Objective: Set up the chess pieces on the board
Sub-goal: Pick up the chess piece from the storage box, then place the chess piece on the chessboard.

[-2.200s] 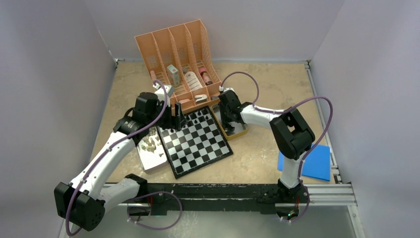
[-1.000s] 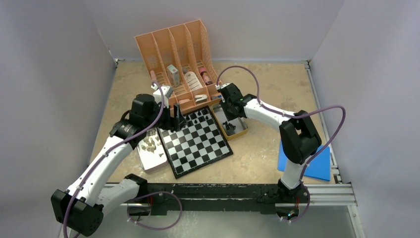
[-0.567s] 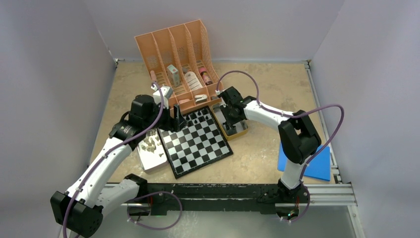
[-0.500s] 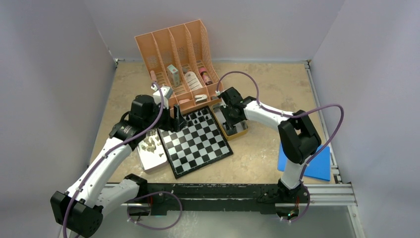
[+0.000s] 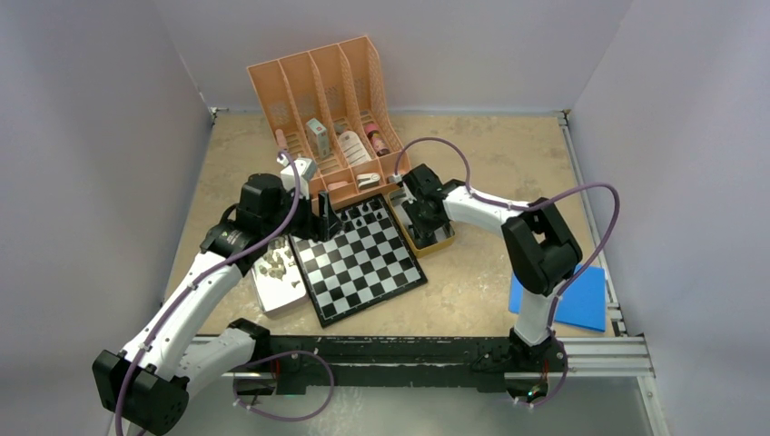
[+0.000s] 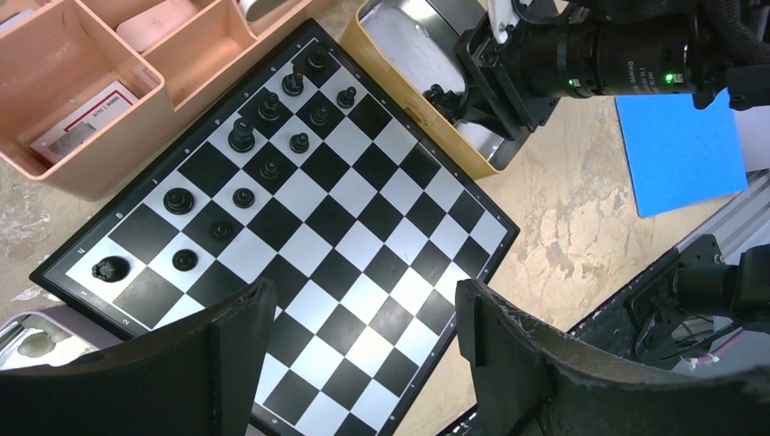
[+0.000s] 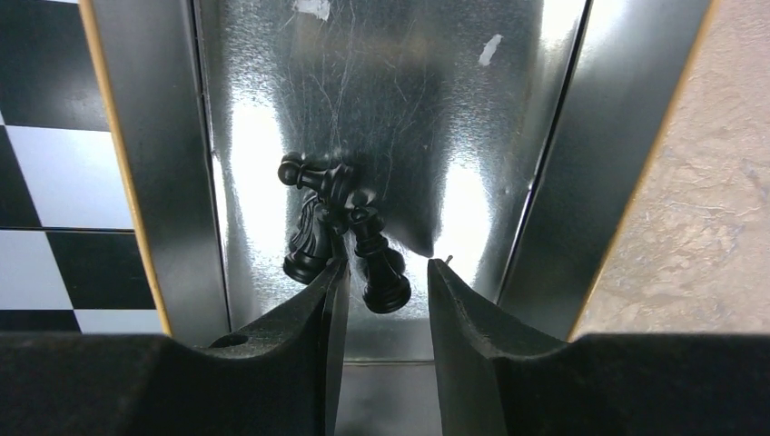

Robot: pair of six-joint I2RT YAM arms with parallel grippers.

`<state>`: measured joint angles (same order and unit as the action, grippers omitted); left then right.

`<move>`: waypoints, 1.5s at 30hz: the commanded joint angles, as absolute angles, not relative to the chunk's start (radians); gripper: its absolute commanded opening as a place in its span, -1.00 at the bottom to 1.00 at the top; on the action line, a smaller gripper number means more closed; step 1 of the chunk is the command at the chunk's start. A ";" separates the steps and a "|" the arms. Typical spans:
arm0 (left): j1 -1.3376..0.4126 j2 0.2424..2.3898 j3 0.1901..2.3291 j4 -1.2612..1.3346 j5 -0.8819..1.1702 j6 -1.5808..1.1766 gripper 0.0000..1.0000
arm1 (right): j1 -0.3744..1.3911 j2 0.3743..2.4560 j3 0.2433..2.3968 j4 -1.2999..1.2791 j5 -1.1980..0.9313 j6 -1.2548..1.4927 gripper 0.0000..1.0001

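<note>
The board (image 5: 363, 259) lies mid-table, and several black chess pieces (image 5: 363, 213) stand on its far rows (image 6: 272, 109). Beige chess pieces (image 5: 275, 263) lie in a metal tray (image 5: 281, 295) left of the board. My left gripper (image 5: 325, 216) hovers open over the board's far left corner, nothing between its fingers (image 6: 363, 304). My right gripper (image 5: 419, 222) is down in the yellow-rimmed tray (image 7: 508, 136), open. A lying black piece (image 7: 377, 263) sits between its fingertips (image 7: 386, 272), close to the left finger. Two more black pieces (image 7: 309, 227) touch that piece.
A peach divided organizer (image 5: 322, 109) with small bottles and boxes stands just behind the board. A blue sheet (image 5: 567, 295) lies at the near right. A black rail (image 5: 409, 350) runs along the near edge. Walls close in left, right and back.
My right gripper drew back from the yellow-rimmed tray, then came down again over the black pieces, its jaws a little wider. The left arm has moved only slightly.
</note>
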<state>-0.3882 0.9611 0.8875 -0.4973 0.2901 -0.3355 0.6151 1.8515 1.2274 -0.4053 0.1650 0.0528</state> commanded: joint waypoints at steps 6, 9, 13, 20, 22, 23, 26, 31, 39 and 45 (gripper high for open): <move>-0.383 0.955 0.892 -0.451 0.308 -0.326 0.40 | 0.609 1.863 1.201 -0.380 0.157 0.012 -0.35; -0.383 0.960 0.899 -0.456 0.305 -0.326 0.39 | 0.609 1.859 1.206 -0.379 0.147 0.005 -0.46; -0.383 0.961 0.892 -0.453 0.340 -0.375 0.37 | 0.610 1.838 1.220 -0.366 0.123 0.005 -0.72; -0.383 0.995 0.903 -0.479 0.378 -0.481 0.31 | 0.609 1.742 1.233 -0.342 0.160 0.017 -0.79; -0.383 1.009 0.906 -0.477 0.402 -0.495 0.29 | 0.609 1.708 1.228 -0.326 0.163 0.017 -0.80; -0.383 1.014 0.906 -0.475 0.406 -0.500 0.28 | 0.609 1.694 1.226 -0.314 0.162 0.013 -0.80; -0.379 1.037 0.913 -0.468 0.421 -0.517 0.27 | 0.611 1.656 1.218 -0.284 0.143 0.006 -0.81; -0.357 1.091 0.969 -0.468 0.531 -0.551 0.21 | 0.633 1.560 1.191 -0.196 0.076 -0.038 -0.83; -0.330 1.174 1.091 -0.454 0.703 -0.567 0.20 | 0.780 1.395 1.074 0.085 -0.100 -0.087 -0.83; -0.330 1.202 1.176 -0.485 0.743 -0.567 0.12 | 0.896 1.377 1.069 0.166 -0.087 -0.108 -0.85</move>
<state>-0.3359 1.1969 1.0931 -0.4885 0.6762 -0.5583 0.8532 1.4048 1.0733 0.0433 -0.0555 -0.0753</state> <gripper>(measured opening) 0.578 0.142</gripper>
